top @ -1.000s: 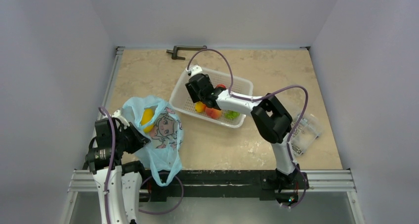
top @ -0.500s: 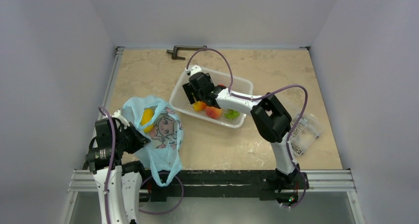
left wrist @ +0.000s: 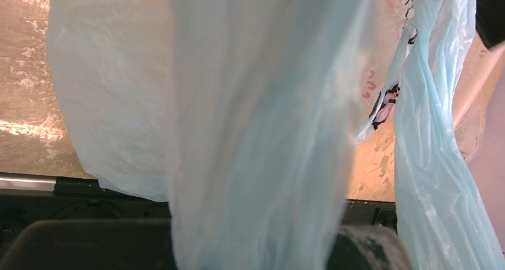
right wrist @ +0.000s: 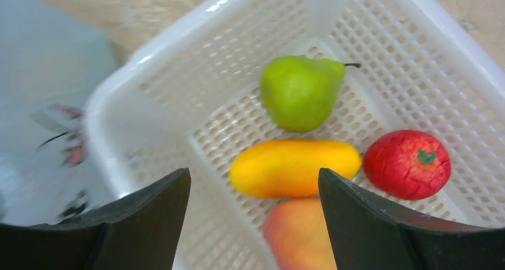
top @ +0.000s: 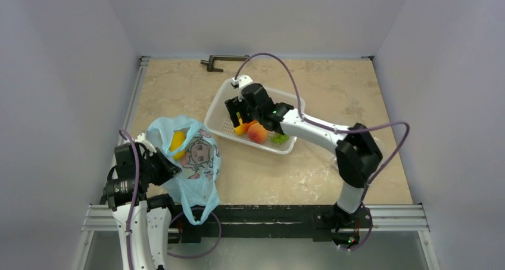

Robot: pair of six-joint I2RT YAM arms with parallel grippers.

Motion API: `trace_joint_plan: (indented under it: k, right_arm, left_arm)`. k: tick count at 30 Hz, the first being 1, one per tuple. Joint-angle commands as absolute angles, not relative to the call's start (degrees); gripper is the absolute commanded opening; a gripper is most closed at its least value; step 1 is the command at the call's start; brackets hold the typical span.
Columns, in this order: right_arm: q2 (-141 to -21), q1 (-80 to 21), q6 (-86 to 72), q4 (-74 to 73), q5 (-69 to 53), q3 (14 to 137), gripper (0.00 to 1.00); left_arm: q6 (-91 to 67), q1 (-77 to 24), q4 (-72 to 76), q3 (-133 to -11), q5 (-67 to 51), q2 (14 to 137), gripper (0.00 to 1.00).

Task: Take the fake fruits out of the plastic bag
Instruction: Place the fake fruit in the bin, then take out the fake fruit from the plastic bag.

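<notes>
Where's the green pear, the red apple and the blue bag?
green pear (right wrist: 298,94): right wrist view, on its round belly.
red apple (right wrist: 407,164): right wrist view, middle of its skin.
blue bag (top: 199,154): top view, on the cartoon print.

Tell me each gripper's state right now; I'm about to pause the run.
Left gripper: shut on the thin light blue plastic bag.
Right gripper: open, holding nothing, over the white perforated plastic basket.
</notes>
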State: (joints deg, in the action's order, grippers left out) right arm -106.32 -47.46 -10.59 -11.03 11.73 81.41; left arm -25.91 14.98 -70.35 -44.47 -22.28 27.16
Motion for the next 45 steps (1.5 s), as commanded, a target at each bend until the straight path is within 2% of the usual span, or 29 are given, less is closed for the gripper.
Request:
trace_joint_plan:
  k: [1, 5, 9, 13, 18, 23, 26, 35, 40, 45]
  right_arm:
    - [-95.0, -49.3, -13.0, -2.1, -4.6, 72.0, 0.78]
    - [-86.2, -53.1, -10.8, 8.3, -13.7, 61.8, 0.81]
    - [-80.9, -60.9, -5.0, 11.2, -16.3, 59.2, 0.80]
    - [-79.9, -65.8, -4.4, 18.0, -19.9, 57.7, 0.69]
    - [-89.0, -67.2, -8.6, 26.0, -20.5, 61.3, 0.52]
    - [-99.6, -67.7, -14.8, 34.2, -14.0, 65.6, 0.43]
    - [-104.4, -68.1, -16.5, 35.3, -8.7, 68.5, 0.42]
    - [-118.1, -68.3, -23.7, 23.7, 11.3, 81.0, 0.40]
    - [-118.5, -68.3, -25.5, 16.4, 22.2, 81.5, 0.41]
    - [-116.1, -68.0, -20.4, 11.7, 27.9, 81.2, 0.46]
  left_arm:
    - [-25.5, 15.3, -68.6, -44.4, -23.0, 26.9, 0.00]
    - [-25.4, 15.3, -68.5, -44.4, -23.0, 27.2, 0.00]
    - [-25.5, 15.3, -68.6, -44.4, -23.0, 27.3, 0.00]
    - [-25.5, 15.3, -68.6, -44.4, -23.0, 27.7, 0.00]
    - [-25.7, 15.5, -68.7, -44.5, -22.9, 28.5, 0.00]
    - [-25.4, 15.4, -68.7, -44.5, -23.1, 28.2, 0.00]
    - [-25.5, 15.4, -68.8, -44.6, -22.9, 27.8, 0.00]
    - [-27.4, 15.5, -68.4, -45.0, -25.0, 29.7, 0.00]
    - [-37.1, 15.3, -59.7, -45.2, -40.2, 31.5, 0.00]
    - [-36.0, 14.2, -65.7, -54.6, -37.0, 30.3, 0.00]
